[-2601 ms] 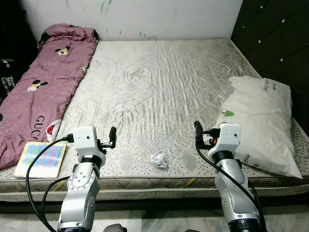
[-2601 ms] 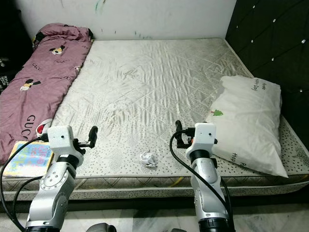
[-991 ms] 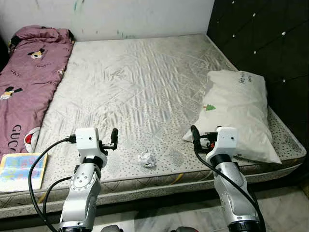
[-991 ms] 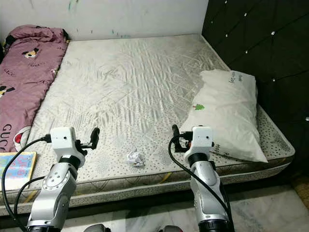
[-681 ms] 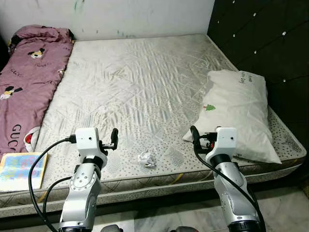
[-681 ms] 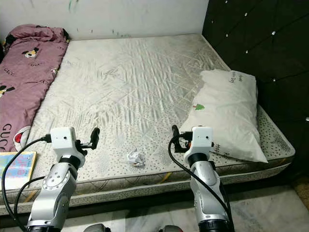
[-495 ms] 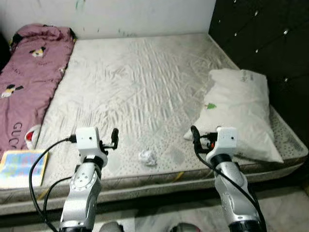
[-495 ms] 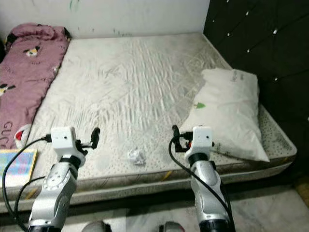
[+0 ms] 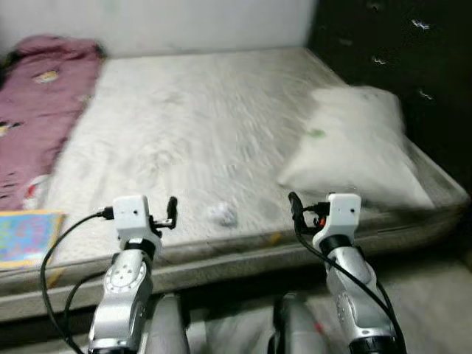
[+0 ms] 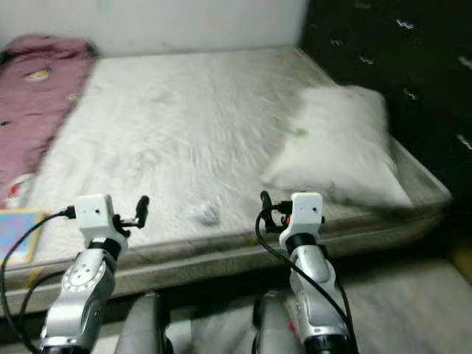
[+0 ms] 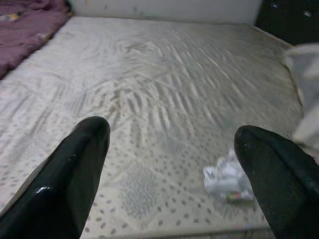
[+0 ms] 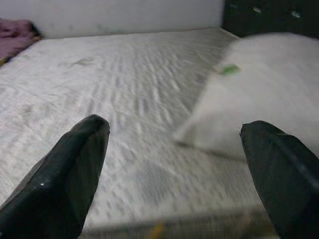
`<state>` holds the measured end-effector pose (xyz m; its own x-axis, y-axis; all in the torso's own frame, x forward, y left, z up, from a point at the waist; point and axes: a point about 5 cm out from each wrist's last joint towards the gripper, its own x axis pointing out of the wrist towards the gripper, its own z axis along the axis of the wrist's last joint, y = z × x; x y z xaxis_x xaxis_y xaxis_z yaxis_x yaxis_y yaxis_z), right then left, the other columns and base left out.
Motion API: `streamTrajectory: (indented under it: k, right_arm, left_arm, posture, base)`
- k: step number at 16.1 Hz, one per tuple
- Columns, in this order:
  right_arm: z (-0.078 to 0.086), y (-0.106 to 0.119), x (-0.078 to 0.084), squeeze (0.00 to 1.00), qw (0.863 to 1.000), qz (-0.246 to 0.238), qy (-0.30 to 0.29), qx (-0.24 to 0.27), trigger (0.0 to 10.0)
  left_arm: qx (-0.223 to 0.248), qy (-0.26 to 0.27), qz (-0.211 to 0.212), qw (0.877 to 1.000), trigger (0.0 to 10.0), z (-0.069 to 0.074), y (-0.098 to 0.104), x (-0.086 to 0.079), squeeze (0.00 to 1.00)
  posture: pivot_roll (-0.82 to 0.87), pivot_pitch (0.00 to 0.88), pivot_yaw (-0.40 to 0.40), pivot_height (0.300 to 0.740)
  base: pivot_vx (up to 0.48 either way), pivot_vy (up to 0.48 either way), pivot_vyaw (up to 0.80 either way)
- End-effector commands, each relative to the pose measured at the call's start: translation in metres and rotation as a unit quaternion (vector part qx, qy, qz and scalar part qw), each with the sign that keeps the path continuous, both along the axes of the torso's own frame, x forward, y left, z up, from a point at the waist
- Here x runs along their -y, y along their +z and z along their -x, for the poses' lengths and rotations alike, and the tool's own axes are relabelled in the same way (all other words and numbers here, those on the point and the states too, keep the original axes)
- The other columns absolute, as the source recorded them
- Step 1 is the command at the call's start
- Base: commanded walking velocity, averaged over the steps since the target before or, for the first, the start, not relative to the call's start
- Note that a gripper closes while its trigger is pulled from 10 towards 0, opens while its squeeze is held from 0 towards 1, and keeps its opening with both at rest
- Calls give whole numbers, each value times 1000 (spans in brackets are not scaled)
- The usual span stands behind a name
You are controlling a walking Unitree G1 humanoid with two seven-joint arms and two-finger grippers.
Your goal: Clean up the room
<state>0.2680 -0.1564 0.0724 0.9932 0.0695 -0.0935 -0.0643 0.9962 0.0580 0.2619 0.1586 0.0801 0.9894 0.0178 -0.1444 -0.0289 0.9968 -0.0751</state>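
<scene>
The head views are blurred. A bare, quilted mattress [image 9: 199, 125] takes up most of the scene, with a white wall behind its far edge and a dark padded headboard [image 9: 391, 66] along its right edge.

A small crumpled wad of white paper [image 9: 223, 214] lies on the mattress close to its near edge, roughly midway between the two arms. In the left wrist view the same paper [image 11: 227, 177] sits on the dotted border of the mattress, nearer the right-hand finger than the other one, touching neither.

A white pillow [image 9: 358, 147] with a small green mark rests along the right edge of the mattress, towards the near right corner. A purple blanket [image 9: 40, 110] runs along the left edge, bunched at the far left corner. A colourful flat book [image 9: 26, 237] lies at the near left corner, beside the blanket.

The left end effector [image 9: 171, 211] is held above the near edge of the mattress, left of the paper, its fingers spread wide and released, grasping nothing. The right end effector [image 9: 293, 206] is held above the near edge just in front of the pillow, its fingers likewise spread apart and empty; the right wrist view looks past them at the pillow [image 12: 259, 99].
</scene>
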Motion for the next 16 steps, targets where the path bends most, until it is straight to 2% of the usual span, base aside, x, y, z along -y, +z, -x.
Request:
streamTrajectory:
  k: [1,8,13,16]
  right_arm:
    - [-5,3,0,0,1000,1,8,2,10000]
    - [-6,3,-5,0,999,7,34,-1,10000]
    - [-5,5,-9,0,999,6,48,4,10000]
    - [-6,4,-8,0,999,1,46,2,10000]
  left_arm:
    - [-1,12,-8,1000,10000,1,0,-2,0]
    - [-5,34,-4,999,10000,1,-1,-5,0]
    - [-7,33,1,999,10000,0,-1,-5,0]
    - [-8,34,2,999,10000,0,-1,-5,0]
  posture:
    - [-20,16,17,594]
    - [-14,19,11,594]
    - [-17,32,10,594]
    - [-17,37,11,594]
  base:
    - [0,0,0]
    - [0,0,0]
    - [0,0,800]
    - [0,0,0]
